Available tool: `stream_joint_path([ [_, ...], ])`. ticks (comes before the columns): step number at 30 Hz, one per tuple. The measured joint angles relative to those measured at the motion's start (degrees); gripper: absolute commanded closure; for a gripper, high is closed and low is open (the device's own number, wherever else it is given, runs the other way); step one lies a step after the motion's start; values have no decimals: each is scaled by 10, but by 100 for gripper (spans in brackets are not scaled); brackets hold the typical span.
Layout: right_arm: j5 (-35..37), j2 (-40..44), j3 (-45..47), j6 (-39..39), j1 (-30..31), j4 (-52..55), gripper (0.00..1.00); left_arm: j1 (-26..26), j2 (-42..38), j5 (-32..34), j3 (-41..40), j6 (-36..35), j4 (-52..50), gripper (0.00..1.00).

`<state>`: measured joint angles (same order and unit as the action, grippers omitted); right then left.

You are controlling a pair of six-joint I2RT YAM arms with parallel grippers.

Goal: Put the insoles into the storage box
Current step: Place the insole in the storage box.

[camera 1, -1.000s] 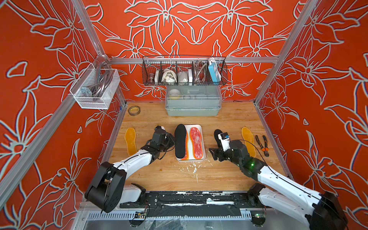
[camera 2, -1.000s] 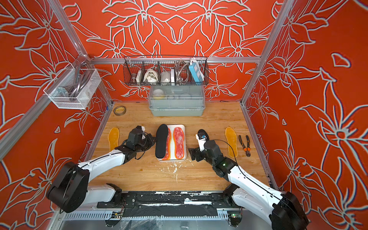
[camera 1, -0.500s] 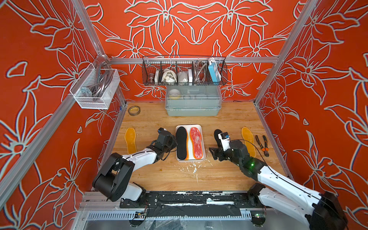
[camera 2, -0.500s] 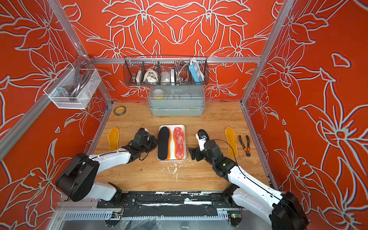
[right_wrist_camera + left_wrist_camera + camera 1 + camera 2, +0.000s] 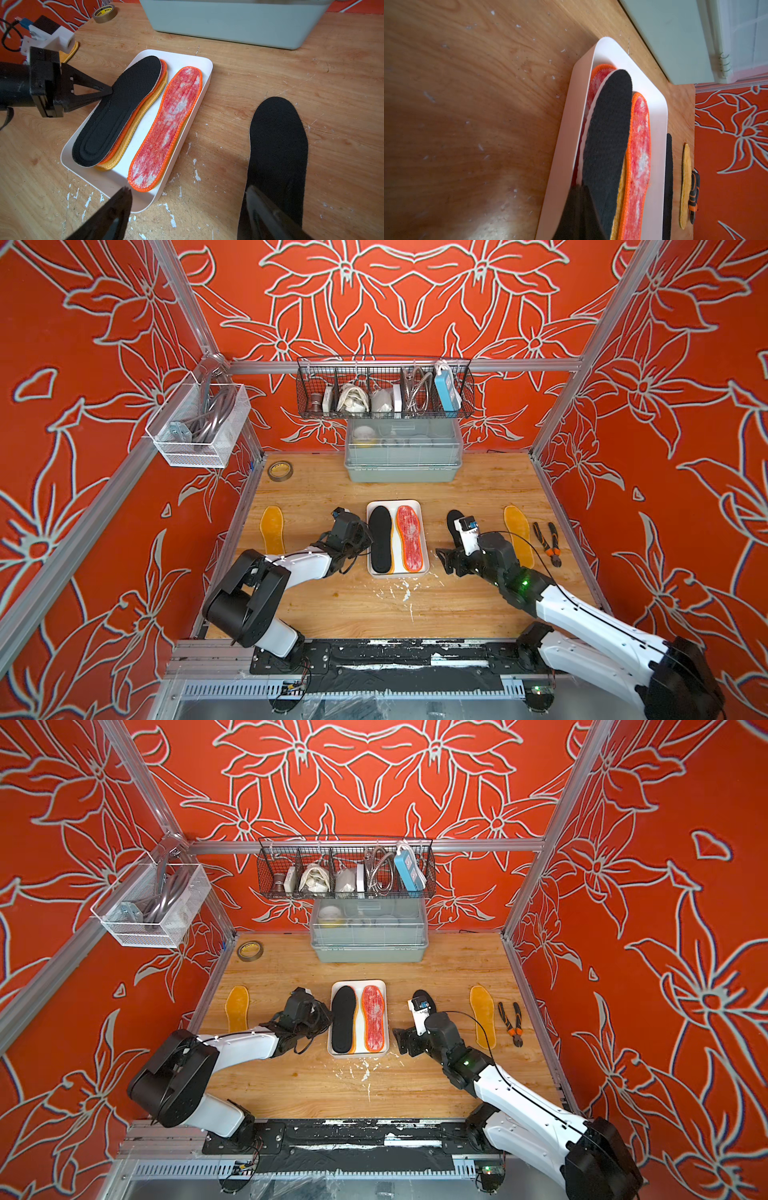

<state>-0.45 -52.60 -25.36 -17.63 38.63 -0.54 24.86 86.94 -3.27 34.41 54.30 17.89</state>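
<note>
The left gripper (image 5: 108, 91), clamped on a black insole (image 5: 116, 112), is settling it onto the stack (image 5: 135, 124) in the white box (image 5: 182, 59). The right gripper (image 5: 187, 188) is hovering open over a second black insole (image 5: 278, 145) beside the box, likely the next pick; 2 yellow insoles (image 5: 272, 529) are waiting near the table's (image 5: 374, 605) side edges.

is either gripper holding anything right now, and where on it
The left gripper pinches the black insole lying in the storage box by its long side edge, near mid-length. The right gripper is open and holds nothing.

Two black insoles (image 5: 380, 539), two red insoles (image 5: 409, 539), three amber insoles (image 5: 272, 529) showing.
</note>
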Motion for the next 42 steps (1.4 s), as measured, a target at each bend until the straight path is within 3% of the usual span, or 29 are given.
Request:
stream_joint_path([
  [7,0,-3,0,0,0,-2,11,0,11,-7,2,0,6,99],
  [15,0,-8,0,0,0,-4,12,0,15,-9,16,-3,0,79],
  [20,3,-12,0,0,0,-4,11,0,7,-7,25,-6,-22,77],
  [28,19,-50,-59,-19,-29,65,13,16,-71,29,42,-40,-87,60],
  [32,-48,-92,-114,-57,-130,94,19,43,-145,78,50,-89,-115,45],
  [35,-82,-120,-126,-78,-193,113,21,64,-170,92,83,-158,-146,38],
  [40,-127,-166,-126,-94,-242,149,27,94,-128,54,205,-293,-216,21],
  [42,-136,-180,-126,-100,-260,156,29,104,-105,19,236,-335,-224,20],
])
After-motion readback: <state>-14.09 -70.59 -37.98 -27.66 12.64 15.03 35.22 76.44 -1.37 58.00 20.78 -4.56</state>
